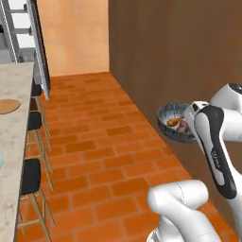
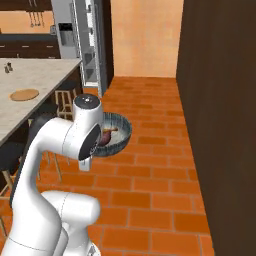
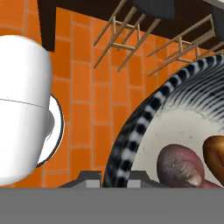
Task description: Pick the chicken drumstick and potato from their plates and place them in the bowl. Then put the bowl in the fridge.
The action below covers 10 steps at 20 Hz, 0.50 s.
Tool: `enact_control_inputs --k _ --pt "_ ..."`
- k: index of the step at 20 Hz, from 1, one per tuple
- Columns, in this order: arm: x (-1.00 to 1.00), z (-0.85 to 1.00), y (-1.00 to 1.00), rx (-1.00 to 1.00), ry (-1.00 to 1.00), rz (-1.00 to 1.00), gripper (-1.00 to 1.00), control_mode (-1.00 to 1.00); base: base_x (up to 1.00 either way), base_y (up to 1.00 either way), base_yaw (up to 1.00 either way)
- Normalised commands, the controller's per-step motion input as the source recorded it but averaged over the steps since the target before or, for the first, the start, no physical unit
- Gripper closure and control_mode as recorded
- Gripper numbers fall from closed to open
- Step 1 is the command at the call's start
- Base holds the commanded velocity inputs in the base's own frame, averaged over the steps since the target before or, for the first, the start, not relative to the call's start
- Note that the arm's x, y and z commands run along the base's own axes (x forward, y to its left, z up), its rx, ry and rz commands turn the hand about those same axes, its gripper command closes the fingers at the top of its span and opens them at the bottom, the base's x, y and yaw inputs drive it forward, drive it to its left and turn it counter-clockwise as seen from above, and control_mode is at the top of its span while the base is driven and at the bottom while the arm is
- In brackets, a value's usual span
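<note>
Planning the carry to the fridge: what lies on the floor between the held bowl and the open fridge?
Bare brick floor separates bowl from fridge, seen in right base view.

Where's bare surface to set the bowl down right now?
Counter: open stretch around the tan wood plate, toward the fridge end. Brick floor between the stools and the dark cabinet wall is bare. The bowl itself already holds drumstick and potato.
</note>
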Motion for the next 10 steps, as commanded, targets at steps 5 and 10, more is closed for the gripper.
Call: enact_control_inputs --k 5,10 --pt "0.0 0.0 0.0 0.0 0.0 0.0 1.0 1.0 -1.0 0.75 0.26" --pt "0.0 0.0 0.0 0.0 0.0 0.0 1.0 1.0 -0.6 1.0 0.09"
